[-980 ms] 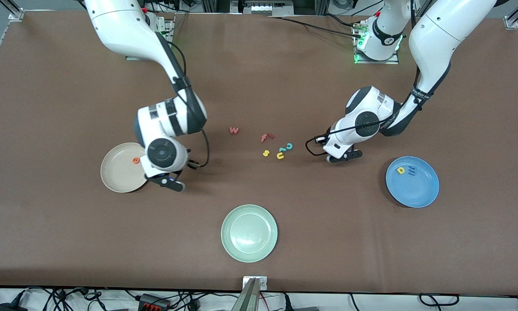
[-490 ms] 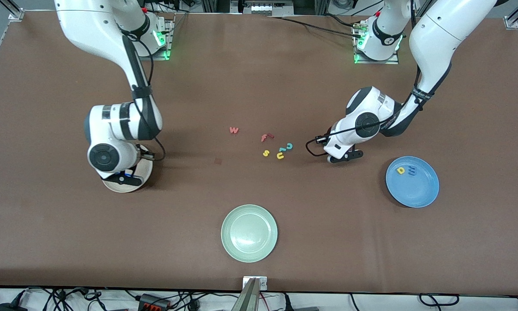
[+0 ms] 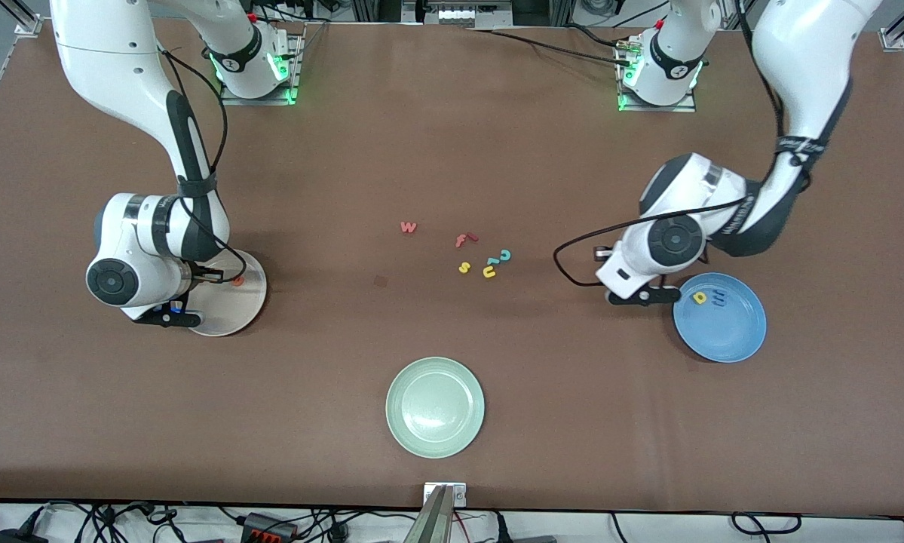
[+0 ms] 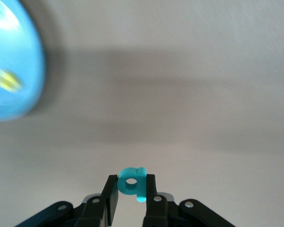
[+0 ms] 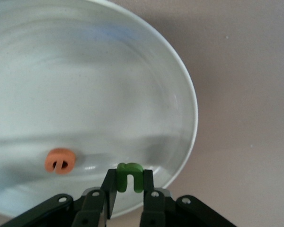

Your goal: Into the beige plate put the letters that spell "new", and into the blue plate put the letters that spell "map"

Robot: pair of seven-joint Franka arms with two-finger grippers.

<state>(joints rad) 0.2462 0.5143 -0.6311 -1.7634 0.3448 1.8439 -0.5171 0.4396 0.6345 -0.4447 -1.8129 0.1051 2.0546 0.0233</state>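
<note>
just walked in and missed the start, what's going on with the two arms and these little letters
The right gripper holds a green foam "n" over the cream-beige plate, where an orange foam "e" already lies. The left gripper carries a teal foam "p" beside the blue plate, which holds a yellow "a" and a blue "m". A pinkish-red "w" waits on the brown table.

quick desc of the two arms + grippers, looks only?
Both arms are glossy white with dark grey joint bands; a black cable runs down each. Green lights glow at the bases. The left gripper and right gripper have black fingers with silver screws.
</note>
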